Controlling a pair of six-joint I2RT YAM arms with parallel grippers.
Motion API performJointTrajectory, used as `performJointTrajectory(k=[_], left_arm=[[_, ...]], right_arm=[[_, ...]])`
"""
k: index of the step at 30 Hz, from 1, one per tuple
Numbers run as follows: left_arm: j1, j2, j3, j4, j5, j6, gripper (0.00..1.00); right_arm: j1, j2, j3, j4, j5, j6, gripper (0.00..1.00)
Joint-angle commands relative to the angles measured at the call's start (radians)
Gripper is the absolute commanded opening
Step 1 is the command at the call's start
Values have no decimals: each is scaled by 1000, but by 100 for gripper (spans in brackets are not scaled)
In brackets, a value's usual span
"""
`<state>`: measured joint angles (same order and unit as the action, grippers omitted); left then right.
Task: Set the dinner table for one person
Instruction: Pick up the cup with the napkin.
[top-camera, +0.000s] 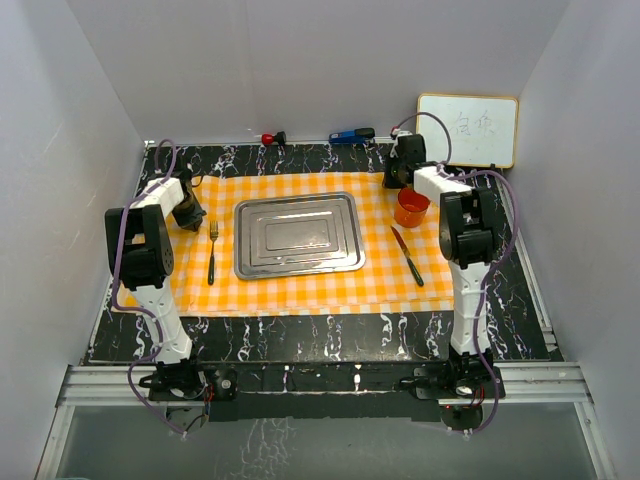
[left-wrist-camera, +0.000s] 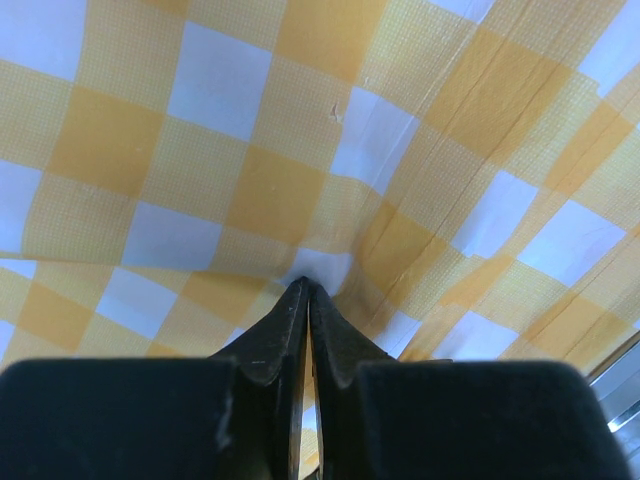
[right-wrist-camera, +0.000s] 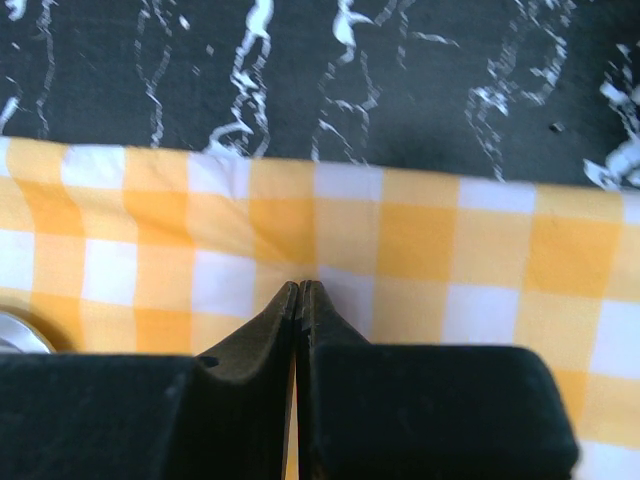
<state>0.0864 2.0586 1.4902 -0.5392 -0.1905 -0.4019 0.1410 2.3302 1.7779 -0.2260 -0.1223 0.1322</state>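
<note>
The black marble-veined dinner table (top-camera: 330, 325) carries an orange-and-white checked cloth (top-camera: 300, 290). On the cloth lie a steel tray (top-camera: 297, 235), a fork (top-camera: 212, 252) to its left, a knife (top-camera: 407, 256) and an orange cup (top-camera: 411, 207) to its right. My left gripper (top-camera: 190, 214) is at the cloth's left edge. Its jaws are shut at the tips (left-wrist-camera: 305, 287) on the cloth (left-wrist-camera: 200, 150), and creases run out from them. My right gripper (top-camera: 397, 177) is at the cloth's far right corner. Its jaws (right-wrist-camera: 302, 287) are shut on the cloth (right-wrist-camera: 420, 240) near its edge, with bare table (right-wrist-camera: 400, 90) beyond.
A small whiteboard (top-camera: 467, 130) leans at the back right. A red object (top-camera: 270, 138) and a blue one (top-camera: 352, 135) lie along the far edge. White walls close in on three sides. The tray's corner (left-wrist-camera: 625, 395) shows in the left wrist view.
</note>
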Motion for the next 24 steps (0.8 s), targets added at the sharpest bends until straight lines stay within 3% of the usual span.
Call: performJointTrajectory(k=[1,7,24], left_arm=[[-12,54,-25,-57,12,-1,3],[-12,48,-39,-43,28,-3,3],[-12,49,-44,-43,25,1,3]], right_arm=[[-37,-135,-16,-23,50,-3,0],[-42,-172,11,-91,161,-36,0],[-117,-172,-134,-104,231,-28,0]])
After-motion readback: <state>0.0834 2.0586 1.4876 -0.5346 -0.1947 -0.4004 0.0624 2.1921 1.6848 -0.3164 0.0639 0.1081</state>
